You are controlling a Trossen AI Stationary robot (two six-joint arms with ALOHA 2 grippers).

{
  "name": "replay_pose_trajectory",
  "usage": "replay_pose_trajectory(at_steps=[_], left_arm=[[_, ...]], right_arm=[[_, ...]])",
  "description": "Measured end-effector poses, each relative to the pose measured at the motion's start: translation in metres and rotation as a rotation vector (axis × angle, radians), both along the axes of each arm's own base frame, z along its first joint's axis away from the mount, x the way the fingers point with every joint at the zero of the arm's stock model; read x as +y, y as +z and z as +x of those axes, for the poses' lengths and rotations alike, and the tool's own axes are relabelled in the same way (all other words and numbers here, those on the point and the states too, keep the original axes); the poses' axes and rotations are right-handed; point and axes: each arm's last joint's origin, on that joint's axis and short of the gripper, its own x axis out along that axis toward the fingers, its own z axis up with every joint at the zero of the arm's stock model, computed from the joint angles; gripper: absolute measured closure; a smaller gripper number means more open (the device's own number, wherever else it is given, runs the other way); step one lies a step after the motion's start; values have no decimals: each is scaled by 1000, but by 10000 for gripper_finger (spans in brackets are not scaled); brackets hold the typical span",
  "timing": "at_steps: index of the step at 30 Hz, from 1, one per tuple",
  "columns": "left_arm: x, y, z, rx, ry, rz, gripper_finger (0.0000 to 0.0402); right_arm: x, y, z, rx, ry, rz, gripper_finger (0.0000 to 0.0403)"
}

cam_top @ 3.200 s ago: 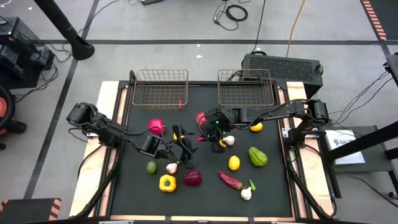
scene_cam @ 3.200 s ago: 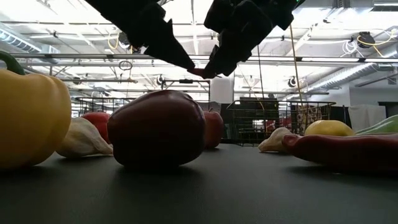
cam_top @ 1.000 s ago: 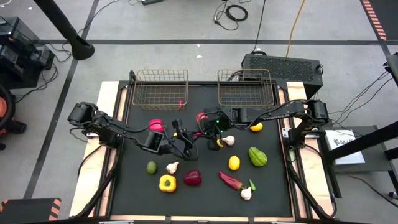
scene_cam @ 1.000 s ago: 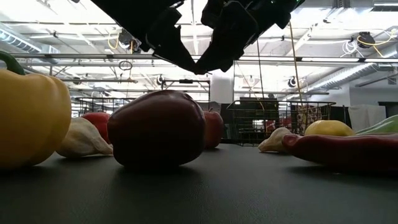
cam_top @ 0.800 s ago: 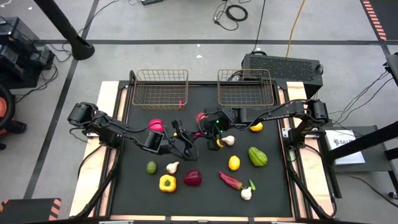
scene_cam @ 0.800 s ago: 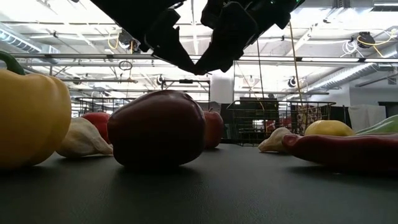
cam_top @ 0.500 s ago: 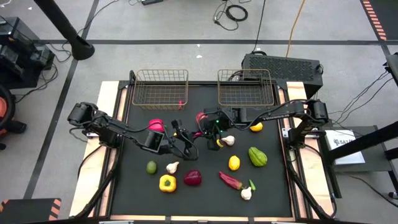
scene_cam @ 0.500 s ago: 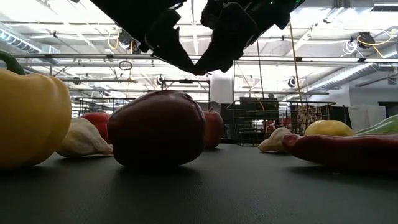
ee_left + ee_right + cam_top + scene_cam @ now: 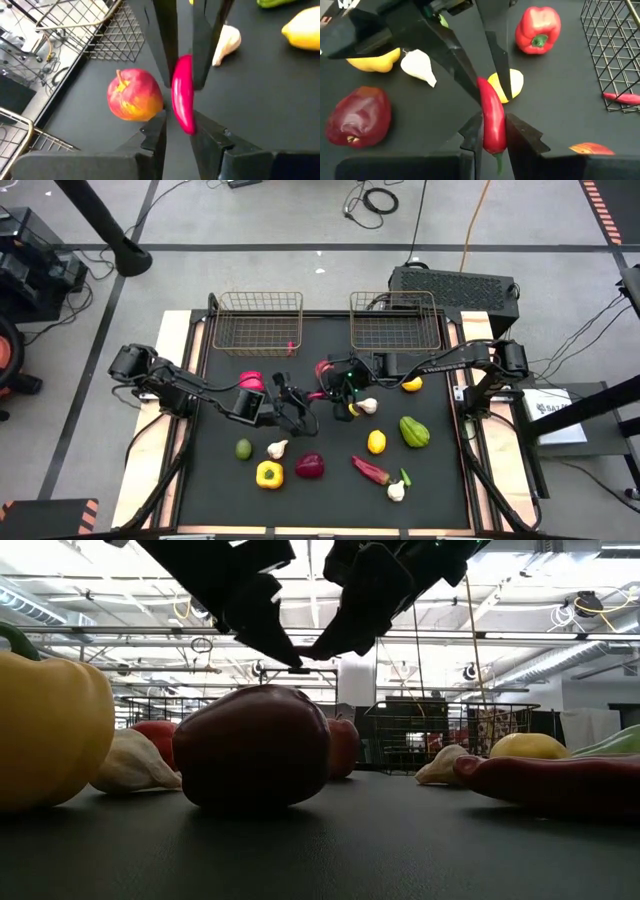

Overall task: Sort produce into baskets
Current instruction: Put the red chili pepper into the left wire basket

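From above, the two grippers meet mid-table in front of the baskets (image 9: pixel 258 321), and what sits between them is hidden. The wrist views show it: a glossy red chilli (image 9: pixel 491 120) with a green stem, held above the mat. The right gripper (image 9: pixel 493 131) is clenched on its stem end, and the left gripper (image 9: pixel 180 131) is open around its other end. A red-and-yellow apple (image 9: pixel 135 95) lies just beside it, a white garlic bulb (image 9: pixel 224 42) farther off.

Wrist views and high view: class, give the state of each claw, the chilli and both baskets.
Right claw: shut on the red chilli.
Left claw: open around its other end.
Red chilli: held off the mat.
Left basket: one red piece inside.
Right basket: looks empty.
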Motion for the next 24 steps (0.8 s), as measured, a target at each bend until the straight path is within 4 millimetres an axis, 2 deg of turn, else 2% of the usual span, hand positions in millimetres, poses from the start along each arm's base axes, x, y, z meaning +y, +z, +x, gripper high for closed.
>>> replay_pose_trajectory(at_steps=[10, 19, 24], left_arm=[[-1, 3, 3, -37, -1, -7, 314], [-1, 3, 3, -30, -10, 6, 362], [0, 3, 3, -35, -5, 9, 352]], right_arm=[[0, 0, 0, -3, 1, 0, 337], [0, 0, 0, -2, 2, 0, 337], [0, 0, 0, -2, -10, 11, 324]])
